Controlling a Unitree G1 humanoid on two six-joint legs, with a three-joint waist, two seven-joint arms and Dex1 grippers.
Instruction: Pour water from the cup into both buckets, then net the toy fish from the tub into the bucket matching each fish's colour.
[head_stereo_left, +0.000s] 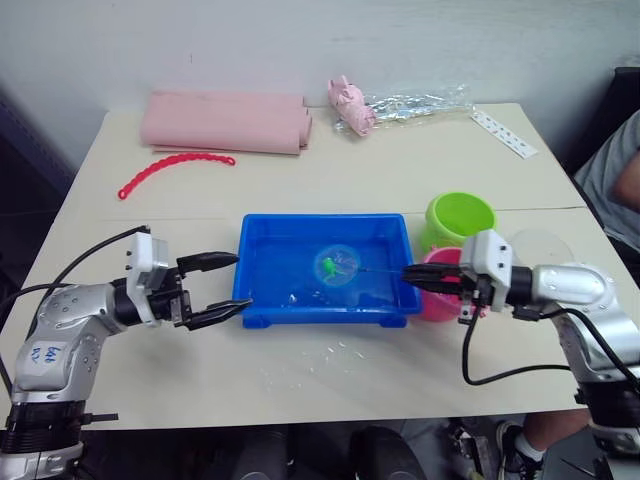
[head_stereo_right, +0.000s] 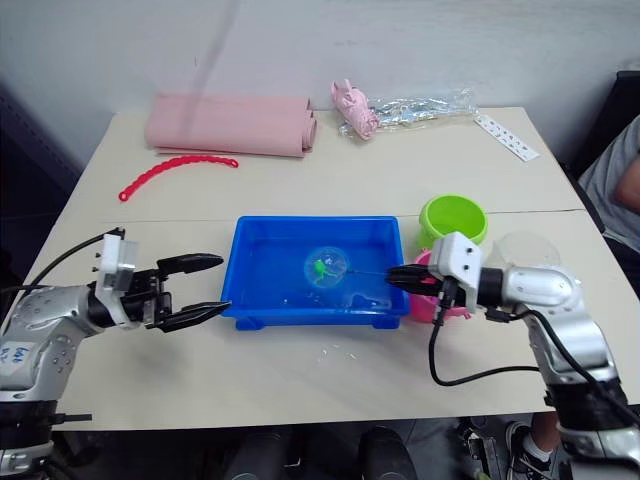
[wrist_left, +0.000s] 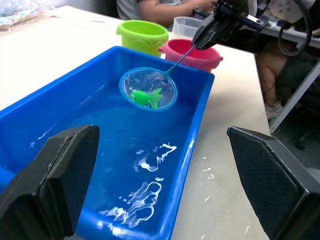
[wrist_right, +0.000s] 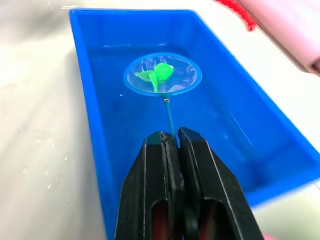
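Note:
The blue tub (head_stereo_left: 262, 300) sits mid-table with water in it. Over its middle hangs the net (head_stereo_left: 337, 266), its blue ring holding a green toy fish (head_stereo_left: 327, 266). My right gripper (head_stereo_left: 412, 277) is shut on the net's thin handle (wrist_right: 169, 119) at the tub's right end. The lime green bucket (head_stereo_left: 459, 219) and the pink bucket (head_stereo_left: 440, 297) stand just right of the tub, the pink one partly behind my right gripper. The clear cup (head_stereo_left: 541, 247) stands right of the buckets. My left gripper (head_stereo_left: 232, 284) is open at the tub's left end, holding nothing.
A red bead chain (head_stereo_left: 170, 168), a folded pink cloth (head_stereo_left: 225, 121), a pink toy with clear wrapping (head_stereo_left: 352, 105) and a white strip (head_stereo_left: 503, 133) lie at the back. Water drops (head_stereo_left: 330, 352) spot the table in front of the tub. A person (head_stereo_left: 618, 180) sits at the right.

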